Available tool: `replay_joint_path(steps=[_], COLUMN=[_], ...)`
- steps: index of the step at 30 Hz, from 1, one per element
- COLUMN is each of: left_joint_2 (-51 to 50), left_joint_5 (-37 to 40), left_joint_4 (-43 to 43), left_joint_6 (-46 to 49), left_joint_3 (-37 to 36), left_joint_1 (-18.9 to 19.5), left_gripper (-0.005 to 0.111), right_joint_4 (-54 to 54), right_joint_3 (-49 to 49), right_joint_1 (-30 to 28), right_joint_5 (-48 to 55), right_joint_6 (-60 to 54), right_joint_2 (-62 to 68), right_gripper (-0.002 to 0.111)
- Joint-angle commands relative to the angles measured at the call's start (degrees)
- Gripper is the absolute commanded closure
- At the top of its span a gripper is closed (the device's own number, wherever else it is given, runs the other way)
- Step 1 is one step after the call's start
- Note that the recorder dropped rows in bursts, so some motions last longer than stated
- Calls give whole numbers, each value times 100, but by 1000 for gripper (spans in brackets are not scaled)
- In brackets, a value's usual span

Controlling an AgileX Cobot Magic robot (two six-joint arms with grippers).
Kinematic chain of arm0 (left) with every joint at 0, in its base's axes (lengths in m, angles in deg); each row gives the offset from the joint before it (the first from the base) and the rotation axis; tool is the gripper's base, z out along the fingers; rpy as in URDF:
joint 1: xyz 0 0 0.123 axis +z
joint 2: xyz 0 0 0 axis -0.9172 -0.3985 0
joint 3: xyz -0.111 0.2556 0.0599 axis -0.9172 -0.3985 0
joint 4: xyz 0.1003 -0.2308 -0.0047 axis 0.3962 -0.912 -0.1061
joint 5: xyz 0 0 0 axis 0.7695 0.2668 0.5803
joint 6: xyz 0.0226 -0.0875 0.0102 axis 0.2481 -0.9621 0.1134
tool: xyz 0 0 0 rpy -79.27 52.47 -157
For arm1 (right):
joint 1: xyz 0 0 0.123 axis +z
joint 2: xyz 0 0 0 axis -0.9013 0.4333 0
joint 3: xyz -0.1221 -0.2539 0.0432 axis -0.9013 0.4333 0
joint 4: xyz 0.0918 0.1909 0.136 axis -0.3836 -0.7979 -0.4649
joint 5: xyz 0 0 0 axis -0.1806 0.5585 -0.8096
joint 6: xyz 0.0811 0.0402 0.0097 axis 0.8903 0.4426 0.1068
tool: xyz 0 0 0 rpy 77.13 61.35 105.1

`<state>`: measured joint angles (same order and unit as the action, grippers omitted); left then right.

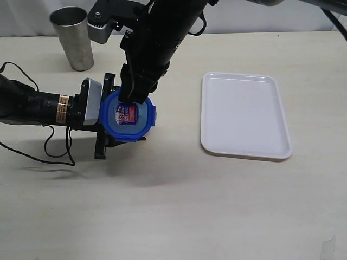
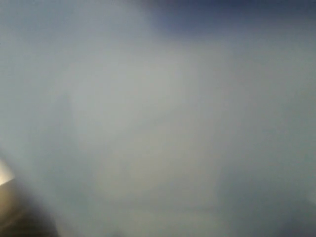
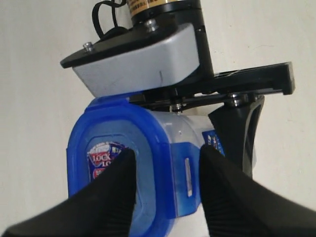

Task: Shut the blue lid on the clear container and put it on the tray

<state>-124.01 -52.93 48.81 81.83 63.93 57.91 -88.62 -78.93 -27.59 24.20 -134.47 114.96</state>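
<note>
Bench (image 1: pixel 217 211), pale, seen from above in the exterior view. The clear container (image 3: pixel 183 129) is held off the bench by the left hand (image 1: pixel 112 115), which reaches in level from the left. Its jaws are closed against the container's sides just behind the lid.

The blue lid (image 1: pixel 129 116) is seated on the container's mouth, its labelled face turned toward the exterior camera.

The right hand (image 3: pixel 165 165) is brought down from the far side onto the lid's upper edge. Its jaws are part closed on the lid. One of its black fingers (image 3: pixel 111 197) is laid on the lid's face over the label, and the other is set against the outer side of a flap, so the flap is caught between them.

The tray (image 1: pixel 244 149) is noted flat on the bench, well apart to the right. A grey metal cup (image 1: pixel 73 38) is seen upright at the far left.

Left wrist view is blurred, with nothing made out
</note>
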Motion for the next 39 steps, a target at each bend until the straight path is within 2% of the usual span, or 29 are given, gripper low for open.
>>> replay_joint_path(steps=[1, 10, 14, 25, 30, 35, 37, 39], left_joint_2=[84, 84, 84, 84, 94, 469, 686, 773], left_joint_5=[-155, -155, -155, -155, -155, 4, 373, 384], left_joint_4=[-227, -303, -611, -999, -1027, -820, -559, -422], left_joint_6=[-206, -588, -1445, -2697, -2887, -3532, -3718, -3808], left_joint_3=[22, 22, 22, 22, 22, 22, 22, 22], left_joint_1=[-13, -13, -3, 71, 85, 85, 85, 85], left_gripper=[107, 107, 107, 107, 107, 107, 107, 107], right_joint_4=[117, 683, 1048, 1758, 1527, -440, -370, 521], right_joint_3=[130, 6, -69, -69, -69, -69, -69, -69], right_joint_1=[7, 7, 7, 7, 7, 7, 7, 7], right_joint_5=[386, 386, 119, -804, -1120, -1248, -1295, -1340], right_joint_6=[71, 370, 764, 2144, 2588, 2450, 2851, 3675], right_joint_2=[411, 403, 133, -326, -447, -477, -430, -366], right_gripper=[78, 78, 78, 78, 78, 78, 78, 78])
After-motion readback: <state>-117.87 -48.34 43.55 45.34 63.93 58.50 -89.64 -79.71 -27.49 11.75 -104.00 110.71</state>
